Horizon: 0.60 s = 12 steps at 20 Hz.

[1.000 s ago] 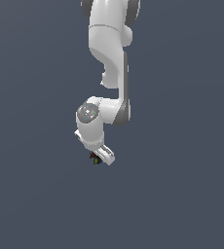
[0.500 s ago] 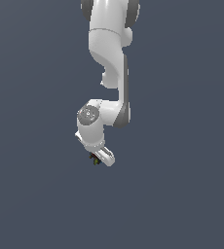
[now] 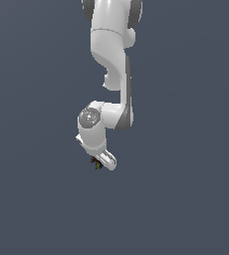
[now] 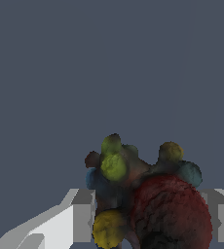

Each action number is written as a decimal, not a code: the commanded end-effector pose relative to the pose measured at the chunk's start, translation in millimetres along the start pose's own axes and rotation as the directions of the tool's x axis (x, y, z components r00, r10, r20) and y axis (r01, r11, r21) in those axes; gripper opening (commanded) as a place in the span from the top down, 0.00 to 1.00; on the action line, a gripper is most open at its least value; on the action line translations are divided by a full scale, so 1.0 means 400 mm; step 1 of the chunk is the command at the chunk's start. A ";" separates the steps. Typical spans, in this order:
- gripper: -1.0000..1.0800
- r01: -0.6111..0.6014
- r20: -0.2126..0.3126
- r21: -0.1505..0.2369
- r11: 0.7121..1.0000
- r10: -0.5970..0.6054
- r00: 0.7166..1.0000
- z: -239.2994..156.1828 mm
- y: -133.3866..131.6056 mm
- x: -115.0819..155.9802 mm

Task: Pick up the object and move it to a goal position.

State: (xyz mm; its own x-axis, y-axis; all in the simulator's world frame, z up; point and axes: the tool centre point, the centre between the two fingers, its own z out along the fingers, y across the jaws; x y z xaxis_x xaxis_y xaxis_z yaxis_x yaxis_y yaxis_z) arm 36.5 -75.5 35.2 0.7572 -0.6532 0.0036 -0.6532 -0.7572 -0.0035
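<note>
The arm (image 3: pixel 111 64) descends from the top edge of the exterior view, at its centre, and ends in the gripper (image 3: pixel 97 164) just below mid-frame. The object (image 3: pixel 96 164) sits at the gripper's tip, on the exterior view's left side of it. In the wrist view the object (image 4: pixel 143 199) lies between the two fingers (image 4: pixel 82 216), touching both.

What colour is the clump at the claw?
Dark clump with red, yellow, green and blue lumps; the wrist view shows it best.
</note>
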 end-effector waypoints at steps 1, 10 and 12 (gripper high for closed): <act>1.00 -0.001 -0.001 0.000 1.000 0.001 1.000 -0.008 0.002 0.010; 1.00 0.000 0.000 -0.001 1.000 0.000 1.000 -0.067 0.015 0.096; 1.00 0.000 0.000 -0.002 1.000 0.000 1.000 -0.086 0.019 0.123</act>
State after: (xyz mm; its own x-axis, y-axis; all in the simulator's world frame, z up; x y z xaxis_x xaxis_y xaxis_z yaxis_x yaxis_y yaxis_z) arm 63.0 -106.9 63.1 0.7571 -0.6533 0.0020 -0.6533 -0.7571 -0.0012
